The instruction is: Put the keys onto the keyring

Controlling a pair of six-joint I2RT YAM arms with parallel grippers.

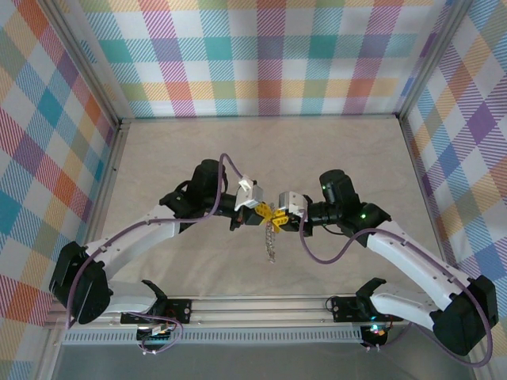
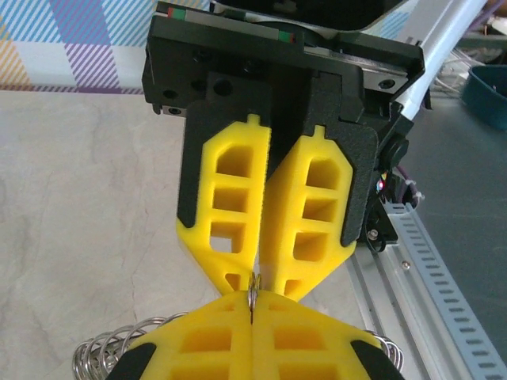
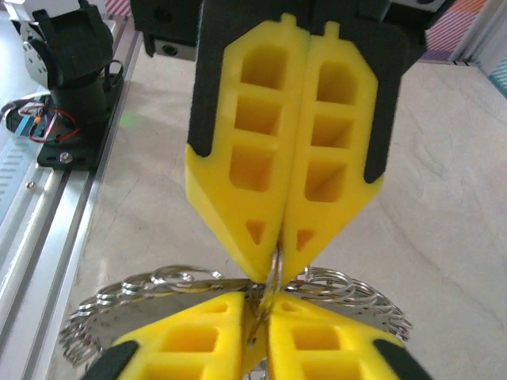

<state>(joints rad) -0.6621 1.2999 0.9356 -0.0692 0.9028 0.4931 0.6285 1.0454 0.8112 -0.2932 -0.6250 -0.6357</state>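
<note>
Left wrist view: left gripper (image 2: 252, 310) and right gripper (image 2: 256, 279) tip to tip, only the left tight on the keyring (image 2: 99, 352).

Glossy coiled metal forms the keyring (image 3: 356, 297); the fingers (image 3: 249, 170) are matt yellow plastic. The tabletop (image 2: 87, 198) looks smooth and matt, the rail (image 3: 47, 229) brushed metal.

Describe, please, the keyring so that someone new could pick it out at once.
At the middle of the table, the left gripper and right gripper meet tip to tip. Pinched in the left one and dangling below is the keyring: a silvery loop of coiled metal, unlike the yellow fingers around it.
</note>
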